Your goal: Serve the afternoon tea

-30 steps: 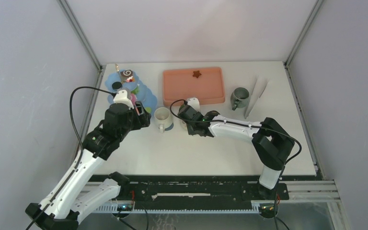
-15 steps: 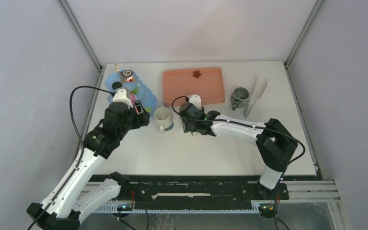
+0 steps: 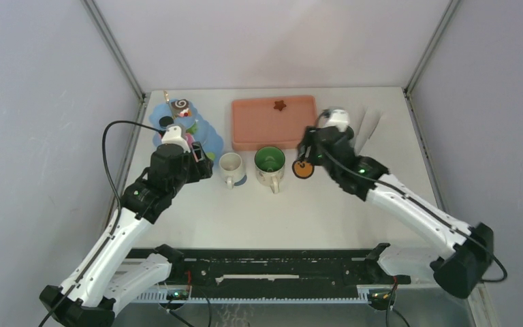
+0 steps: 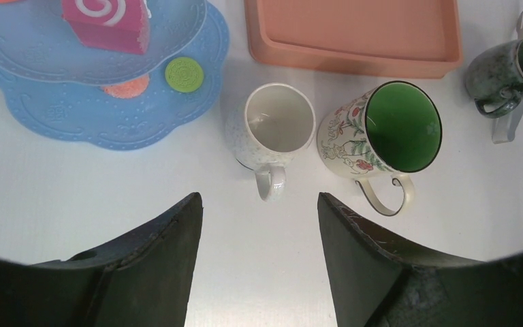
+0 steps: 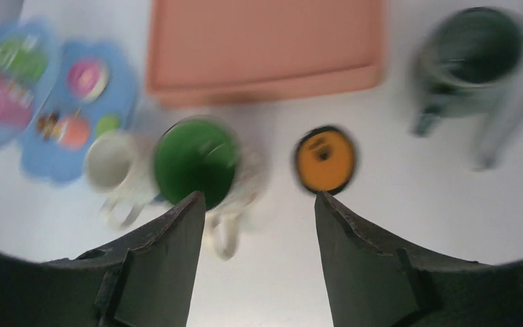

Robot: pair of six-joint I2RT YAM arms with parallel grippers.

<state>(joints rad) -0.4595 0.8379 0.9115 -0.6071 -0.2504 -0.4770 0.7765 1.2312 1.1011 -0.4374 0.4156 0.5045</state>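
**Two mugs side by side, both grippers spread and empty**

Nearest on the white table (image 3: 279,218), the left gripper (image 4: 257,204) has its fingers spread wide with nothing between them. In the top view it hangs at the cream mug's (image 3: 230,165) 9 o'clock, over the near edge of the blue dessert tower (image 3: 208,139).

The cream mug stands upright with its handle at 6 o'clock. Just beside it, at its 3 o'clock, the green mug (image 3: 270,163) stands upright, flowered outside, its handle also toward 6 o'clock. An orange round coaster (image 3: 303,169) with a dark rim lies flat on the table at the green mug's 3 o'clock, close but apart.

The right gripper (image 5: 259,197) hangs above these; its view is blurred, but the fingers are spread and hold nothing.

Farther back, the salmon tray (image 3: 245,129) lies at the mugs' 12 o'clock, with a brown star pastry (image 3: 280,105) at its far edge. The grey mug (image 4: 511,68) stands at the tray's 4 o'clock, touching or just beside the tongs (image 3: 371,122). The tower carries a pink swirl roll (image 4: 105,20) on an upper tier and a green disc (image 4: 184,70) below.
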